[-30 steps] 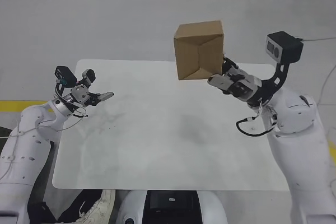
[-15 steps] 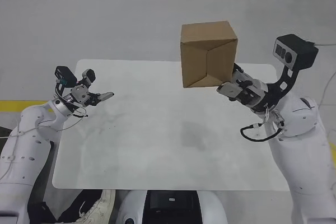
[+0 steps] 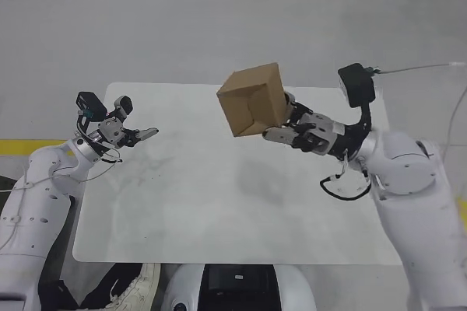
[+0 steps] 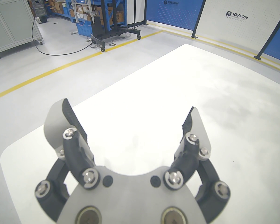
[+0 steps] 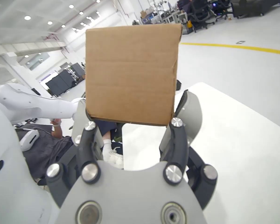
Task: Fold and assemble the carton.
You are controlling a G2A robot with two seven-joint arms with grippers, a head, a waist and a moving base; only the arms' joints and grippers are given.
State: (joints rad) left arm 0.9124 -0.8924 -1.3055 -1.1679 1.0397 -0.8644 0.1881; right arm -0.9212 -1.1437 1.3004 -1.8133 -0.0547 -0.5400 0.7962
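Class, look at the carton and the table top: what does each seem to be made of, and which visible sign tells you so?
Carton: apparently plain brown corrugated cardboard, matt; faint parallel lines cross its face and its edges are raw-cut. Table top: white, smooth, softly sheened, with rounded corners; perhaps laminate or painted board, the look leaves it open.

The surface (image 3: 218, 225) is a white rectangular top with rounded corners; faint grey smudges (image 3: 265, 180) mark its middle; it stands on a pale grey floor (image 3: 140, 39) crossed by a yellow line (image 3: 8, 145).
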